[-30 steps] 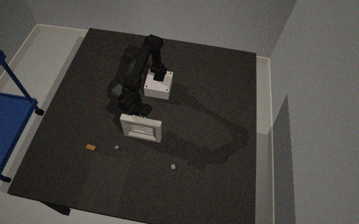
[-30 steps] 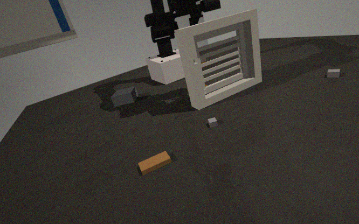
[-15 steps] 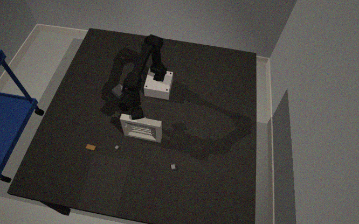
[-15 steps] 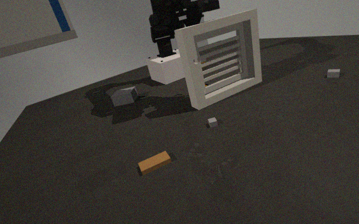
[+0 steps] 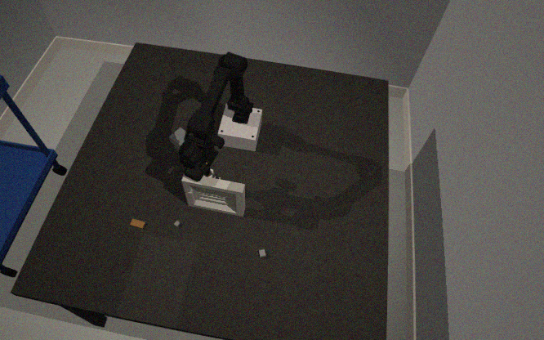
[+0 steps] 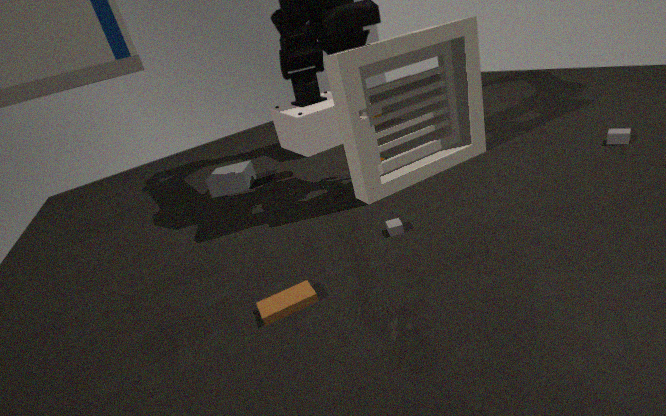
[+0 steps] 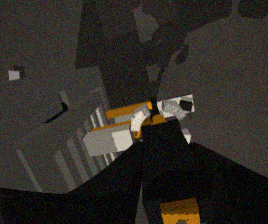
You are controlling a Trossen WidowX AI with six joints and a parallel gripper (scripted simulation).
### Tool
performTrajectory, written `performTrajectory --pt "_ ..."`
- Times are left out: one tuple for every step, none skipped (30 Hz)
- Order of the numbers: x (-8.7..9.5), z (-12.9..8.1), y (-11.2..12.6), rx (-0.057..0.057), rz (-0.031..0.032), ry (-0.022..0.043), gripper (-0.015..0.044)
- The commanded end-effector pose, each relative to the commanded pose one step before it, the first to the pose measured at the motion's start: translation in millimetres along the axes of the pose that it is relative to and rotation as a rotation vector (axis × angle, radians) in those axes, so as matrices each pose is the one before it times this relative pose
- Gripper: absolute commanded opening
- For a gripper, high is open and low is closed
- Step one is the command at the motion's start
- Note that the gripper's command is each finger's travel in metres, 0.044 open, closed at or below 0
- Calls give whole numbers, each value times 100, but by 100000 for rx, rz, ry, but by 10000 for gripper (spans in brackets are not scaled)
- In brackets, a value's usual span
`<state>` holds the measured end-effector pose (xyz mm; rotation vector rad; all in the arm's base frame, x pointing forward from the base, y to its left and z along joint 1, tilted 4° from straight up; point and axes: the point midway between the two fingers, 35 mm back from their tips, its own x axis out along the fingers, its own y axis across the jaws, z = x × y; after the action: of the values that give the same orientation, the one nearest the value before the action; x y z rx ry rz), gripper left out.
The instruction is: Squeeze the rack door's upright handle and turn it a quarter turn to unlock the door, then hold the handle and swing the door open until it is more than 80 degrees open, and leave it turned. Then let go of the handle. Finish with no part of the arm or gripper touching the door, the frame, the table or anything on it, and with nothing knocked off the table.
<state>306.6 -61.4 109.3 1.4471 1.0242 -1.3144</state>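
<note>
The pale rack frame (image 5: 232,185) (image 6: 413,40) stands upright on the dark table (image 5: 316,261) (image 6: 480,310). The door's slats (image 5: 213,196) (image 6: 403,82) (image 7: 66,170) show through it and look angled away from the frame, so the door seems partly open; its exact angle is hard to read. My gripper (image 5: 211,173) (image 7: 165,148) is on the arm's side of the rack, hidden behind the frame in the exterior view. It is shut on the orange handle (image 7: 158,120), with its pale fingertips around it. The handle's turn is unclear in the dim, noisy wrist view.
An orange block (image 5: 137,223) (image 6: 287,302), a small white cube (image 5: 176,223) (image 6: 394,227) and another (image 5: 262,253) (image 6: 618,136) lie in front of the rack. A grey block (image 5: 178,136) (image 6: 230,180) sits beside the arm's white base (image 5: 238,132) (image 6: 307,129).
</note>
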Motion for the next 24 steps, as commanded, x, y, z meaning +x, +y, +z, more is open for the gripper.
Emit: performTrajectory --pt "125 -90 1 9910 -60 621 18" --pt "0 0 0 0 0 0 18" --pt "0 0 0 0 0 0 18" --pt "0 0 0 0 0 0 18" --pt "0 0 0 0 0 0 18" --pt "0 0 0 0 0 0 18" --pt "0 0 0 0 0 0 18" --pt "0 0 0 0 0 0 18" --pt "0 0 0 0 0 0 18" --pt "0 0 0 0 0 0 18" --pt "0 0 0 0 0 0 44" --pt "0 0 0 0 0 0 71" --pt "0 0 0 0 0 0 97" --pt "0 0 0 0 0 0 123" --pt "0 0 0 0 0 0 149" --pt "0 0 0 0 0 0 176" --pt "0 0 0 0 0 0 202" --pt "0 0 0 0 0 0 228" --pt "0 0 0 0 0 0 254" --pt "0 0 0 0 0 0 281" --pt "0 0 0 0 0 0 290" --pt "0 0 0 -818 0 0 290" --pt "0 0 0 -2455 1 0 290" --pt "0 0 0 -4092 1 0 290"
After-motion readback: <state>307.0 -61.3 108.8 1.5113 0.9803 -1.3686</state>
